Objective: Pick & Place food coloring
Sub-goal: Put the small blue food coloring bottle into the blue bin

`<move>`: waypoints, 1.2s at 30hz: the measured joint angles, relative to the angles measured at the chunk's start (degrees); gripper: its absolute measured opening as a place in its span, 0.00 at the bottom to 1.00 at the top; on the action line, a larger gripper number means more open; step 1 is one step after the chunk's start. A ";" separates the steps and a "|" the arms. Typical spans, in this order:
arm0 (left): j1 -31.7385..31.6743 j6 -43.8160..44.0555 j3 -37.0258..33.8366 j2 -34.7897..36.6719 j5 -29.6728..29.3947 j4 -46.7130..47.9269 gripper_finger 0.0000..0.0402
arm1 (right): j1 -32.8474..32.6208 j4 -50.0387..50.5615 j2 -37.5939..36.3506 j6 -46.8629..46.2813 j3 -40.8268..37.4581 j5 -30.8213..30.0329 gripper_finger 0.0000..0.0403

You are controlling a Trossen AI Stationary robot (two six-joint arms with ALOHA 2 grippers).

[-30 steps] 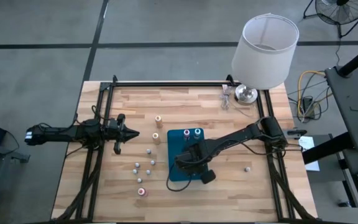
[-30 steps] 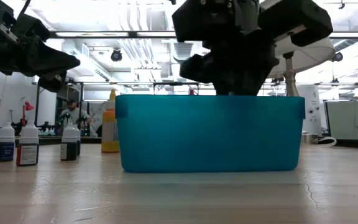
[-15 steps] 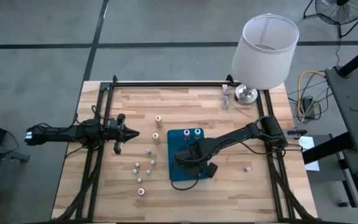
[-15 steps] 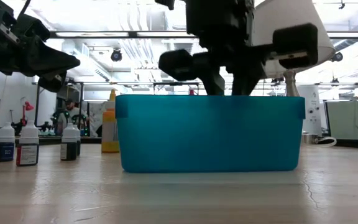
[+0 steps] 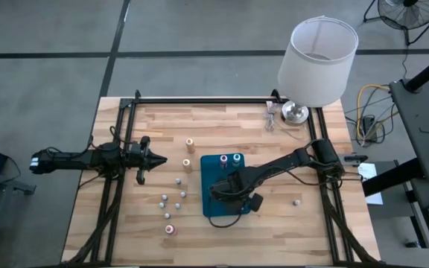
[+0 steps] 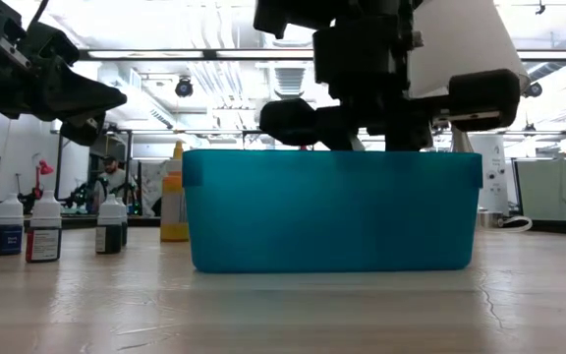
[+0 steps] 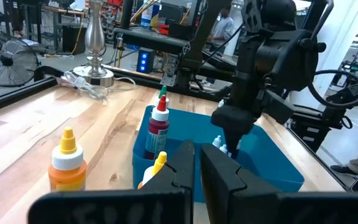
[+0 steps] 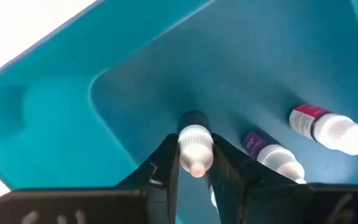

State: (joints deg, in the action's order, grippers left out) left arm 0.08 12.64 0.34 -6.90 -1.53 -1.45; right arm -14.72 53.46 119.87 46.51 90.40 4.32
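Bottle [image 8: 195, 149]: clamped between right gripper [image 8: 196, 169] fingers, inside tray [image 8: 73, 106].
Other bottles [image 8: 272, 155]: lying just beyond that gripper.
Left gripper [image 7: 194, 163]: fingers closed, empty, well aside.

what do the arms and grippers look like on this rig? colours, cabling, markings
Both arms are black, slim and jointed, mounted at opposite table edges. The left gripper tapers to a point from above; its fingers are flat, dark, blocky plates. The right gripper hangs from a bulky black wrist block; its fingers are dark, thin and angular. No markings are legible. A thin dark cable runs along the right arm.
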 joint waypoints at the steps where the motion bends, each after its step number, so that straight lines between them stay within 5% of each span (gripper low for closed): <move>1: 0.01 0.00 0.02 0.00 0.00 0.00 0.00 | -0.01 -0.12 0.00 0.96 -0.09 0.00 0.15; 11: 0.01 -0.02 0.02 0.00 0.00 -0.01 0.00 | 0.00 -2.46 -0.02 15.14 -0.76 0.02 0.15; 36: 0.00 -0.02 0.00 0.00 0.01 -0.01 0.00 | 0.15 -1.43 -0.11 15.44 -2.02 0.20 0.15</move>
State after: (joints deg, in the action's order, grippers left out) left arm 0.08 12.63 0.34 -6.90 -1.52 -1.45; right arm -14.57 52.03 119.77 61.95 88.38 4.51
